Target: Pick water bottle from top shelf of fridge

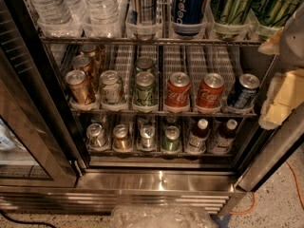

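Note:
Two clear ribbed water bottles (49, 7) (101, 4) stand at the left end of the top shelf (152, 40), in clear plastic lane cups; only their lower halves show, and their caps are out of view. The fridge (156, 179) stands with its door open. My gripper (276, 75) is at the right edge of the view, level with the top and middle shelves and far to the right of the bottles. Its cream-padded fingers (280, 101) are spread apart with nothing between them.
A striped can (145, 6), a Pepsi can (189, 6) and green cans (232, 6) share the top shelf. Soda cans (178, 91) line the middle rack. Small cans and dark bottles (197, 137) fill the bottom rack. The glass door (28, 127) at left is shut. Clear crinkled plastic (161, 217) lies at the bottom edge.

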